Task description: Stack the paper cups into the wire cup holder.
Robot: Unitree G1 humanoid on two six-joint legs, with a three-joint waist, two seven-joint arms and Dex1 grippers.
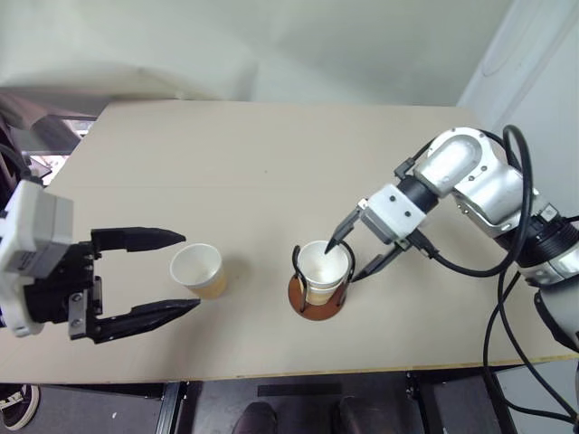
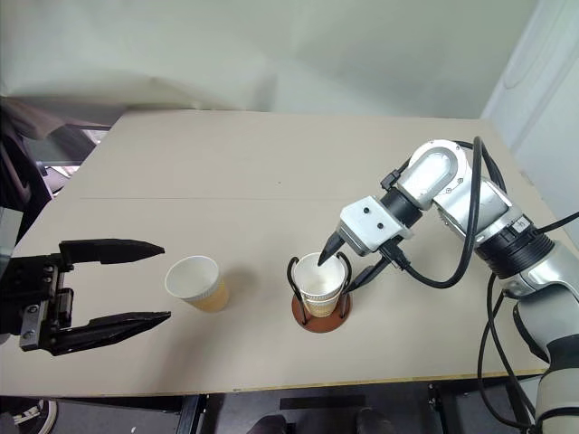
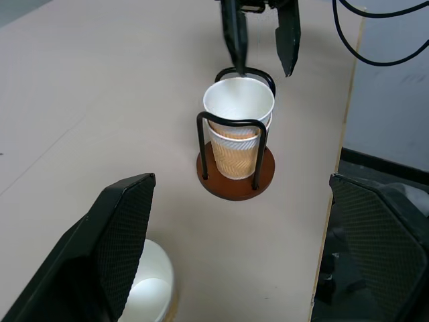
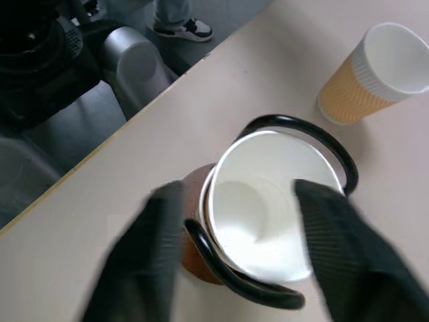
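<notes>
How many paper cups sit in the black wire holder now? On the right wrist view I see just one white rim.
Observer: Two pale orange paper cups are nested there; the left wrist view shows a second rim under the top one, inside the black wire holder with its reddish-brown disc base.
Operator: Where is the left gripper?
Observer: The left gripper is open beside the third paper cup, which stands upright and ungripped.

cups (image 1: 323,269) stacked in holder (image 1: 317,306), right gripper (image 1: 359,251) parted above; left gripper (image 1: 172,273) open
</notes>
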